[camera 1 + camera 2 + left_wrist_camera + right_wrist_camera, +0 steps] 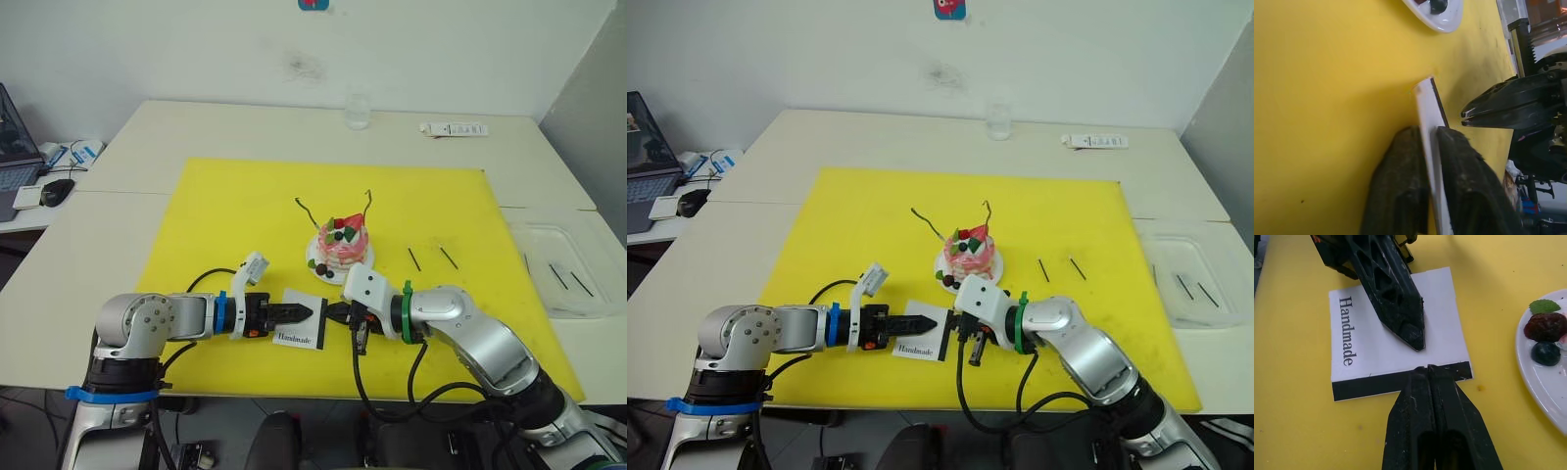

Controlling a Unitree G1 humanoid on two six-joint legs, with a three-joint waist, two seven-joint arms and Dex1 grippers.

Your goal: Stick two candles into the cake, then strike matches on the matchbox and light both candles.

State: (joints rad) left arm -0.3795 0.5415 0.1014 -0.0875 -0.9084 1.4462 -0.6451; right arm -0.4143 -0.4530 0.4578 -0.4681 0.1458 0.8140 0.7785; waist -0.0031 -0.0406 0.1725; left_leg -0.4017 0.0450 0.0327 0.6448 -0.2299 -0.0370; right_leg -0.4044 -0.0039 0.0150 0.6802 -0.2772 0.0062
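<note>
The pink cake (342, 245) sits on its white plate (315, 260) in the middle of the yellow mat. Two thin wavy candles (305, 211) (367, 204) stand stuck in it, unlit. In front of the cake lies the white matchbox (299, 335), printed "Handmade", with my left gripper (306, 313) shut on it; the box (1425, 105) is pinched edge-on between the fingers. My right gripper (334, 313) is shut, its tips (1427, 369) resting at the box's black strip (1361, 386). I see no match between them. Two dark matches (414, 258) (449, 258) lie on the mat right of the cake.
A clear tray (534, 240) at the right holds three more dark sticks (556, 276). A glass (358, 111) and a white remote (454, 128) stand at the table's far side. A mouse (57, 189) and a laptop are on the desk to the left.
</note>
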